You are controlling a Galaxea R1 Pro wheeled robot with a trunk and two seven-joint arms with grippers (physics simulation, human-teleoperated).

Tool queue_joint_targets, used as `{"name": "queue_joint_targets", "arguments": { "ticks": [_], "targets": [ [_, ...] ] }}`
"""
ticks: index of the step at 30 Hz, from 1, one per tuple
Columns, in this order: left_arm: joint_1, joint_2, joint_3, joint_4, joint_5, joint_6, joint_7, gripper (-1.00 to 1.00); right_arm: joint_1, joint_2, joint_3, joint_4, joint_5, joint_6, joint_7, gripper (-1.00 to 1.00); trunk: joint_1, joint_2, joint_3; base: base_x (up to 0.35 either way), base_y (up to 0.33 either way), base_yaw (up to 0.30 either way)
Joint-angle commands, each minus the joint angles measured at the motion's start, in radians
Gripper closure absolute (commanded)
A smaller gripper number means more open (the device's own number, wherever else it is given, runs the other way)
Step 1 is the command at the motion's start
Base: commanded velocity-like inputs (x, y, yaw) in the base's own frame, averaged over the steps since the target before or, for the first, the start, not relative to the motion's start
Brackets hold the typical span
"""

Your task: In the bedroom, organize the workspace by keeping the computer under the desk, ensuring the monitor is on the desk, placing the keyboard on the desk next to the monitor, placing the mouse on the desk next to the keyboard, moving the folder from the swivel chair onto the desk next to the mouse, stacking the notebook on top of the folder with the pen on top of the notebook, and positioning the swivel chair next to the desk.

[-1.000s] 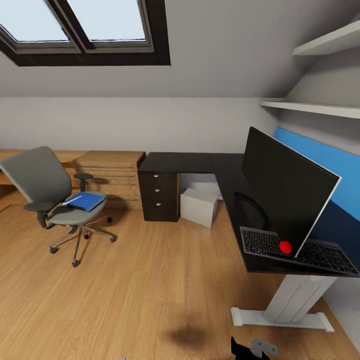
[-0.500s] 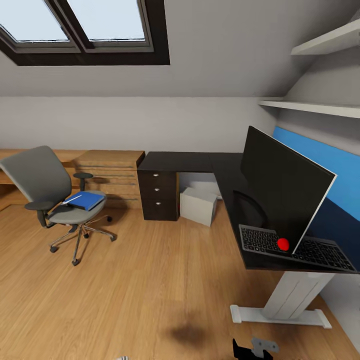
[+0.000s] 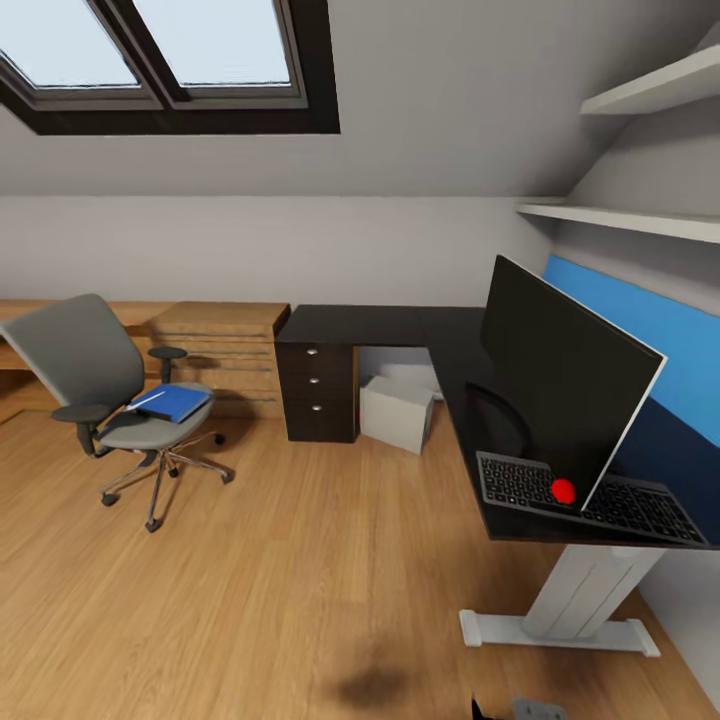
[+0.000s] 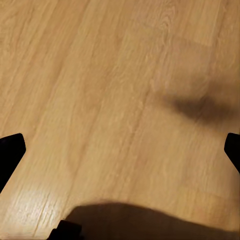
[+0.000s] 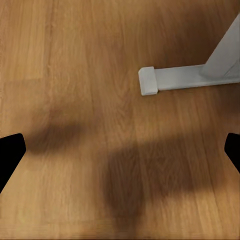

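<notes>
The grey swivel chair (image 3: 100, 390) stands at the left, away from the black L-shaped desk (image 3: 400, 325). On its seat lies a blue folder (image 3: 175, 403) with a thin white item (image 3: 147, 400) on its edge; I cannot tell a notebook apart from it. The monitor (image 3: 560, 390) stands tilted on the desk, over the keyboard (image 3: 610, 500). A red mouse (image 3: 563, 490) rests on the keyboard. The white computer (image 3: 397, 412) sits under the desk. My left gripper (image 4: 120, 152) and right gripper (image 5: 120, 152) hang open and empty above the wooden floor.
The desk's white foot (image 5: 175, 77) lies on the floor near my right gripper. A dark drawer unit (image 3: 318, 390) stands under the desk's far end, a wooden dresser (image 3: 225, 345) beside it. Wall shelves (image 3: 620, 215) hang above the desk. Wooden floor stretches between chair and desk.
The whole picture has shifted slightly, so the camera has moved. The bit of my right arm at the bottom edge has sunk lower in the frame. The objects have not moved.
</notes>
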Motion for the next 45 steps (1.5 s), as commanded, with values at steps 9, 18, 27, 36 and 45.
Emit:
{"name": "queue_joint_targets", "arguments": {
  "ticks": [9, 18, 27, 36, 45],
  "targets": [
    [-0.001, 0.007, -0.003, 0.006, 0.010, -0.004, -0.001, -1.00, 0.005, -0.007, -0.003, 0.001, -0.001, -0.005, 0.001, -1.00, -0.035, 0.063, 0.027, 0.000, 0.000, 0.000],
    [-0.001, 0.010, -0.004, 0.029, 0.008, -0.151, -0.002, -1.00, 0.006, -0.006, -0.003, 0.001, -0.001, -0.008, 0.001, -1.00, -0.069, 0.126, 0.056, 0.000, 0.000, 0.000],
    [-0.001, 0.010, -0.004, 0.074, 0.007, -0.232, -0.003, -1.00, 0.007, -0.008, -0.003, 0.001, -0.001, -0.060, 0.001, -1.00, -0.104, 0.189, 0.084, 0.000, 0.000, 0.000],
    [-0.001, 0.009, -0.004, 0.081, 0.007, -0.240, -0.004, -1.00, 0.012, -0.008, -0.003, 0.001, -0.002, -0.073, 0.001, -1.00, -0.138, 0.252, 0.112, 0.000, 0.000, 0.000],
    [-0.001, 0.009, -0.005, 0.081, 0.007, -0.240, -0.004, -1.00, 0.013, -0.009, -0.003, 0.001, -0.002, -0.074, 0.001, -1.00, -0.173, 0.315, 0.140, 0.000, 0.000, 0.000]
  ]
}}
